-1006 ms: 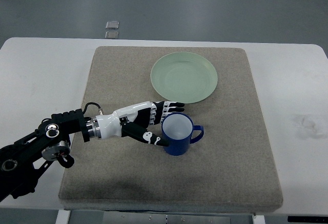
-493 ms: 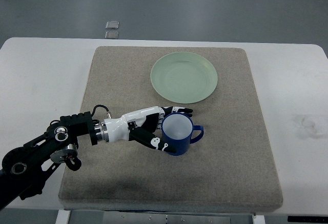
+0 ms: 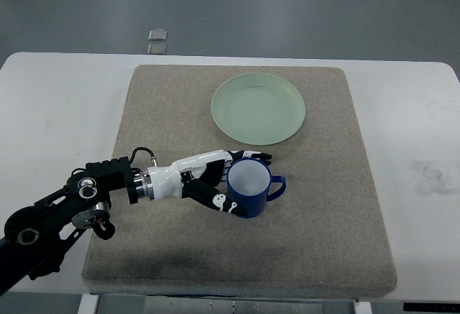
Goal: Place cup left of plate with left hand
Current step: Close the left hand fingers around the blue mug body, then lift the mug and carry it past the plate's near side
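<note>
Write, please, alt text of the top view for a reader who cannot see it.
The robot's left hand holds its open fingers and thumb on either side of a blue cup standing upright on a grey mat, its handle pointing right. A pale green plate lies farther back on the mat, apart from the cup. The mat covers a white table.

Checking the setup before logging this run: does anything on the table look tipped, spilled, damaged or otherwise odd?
Nothing is tipped or spilled. The blue mug stands upright on the grey mat, with the left hand open around it, and the pale green plate lies flat. The only oddity is a faint smudge on the white table at right.
</note>
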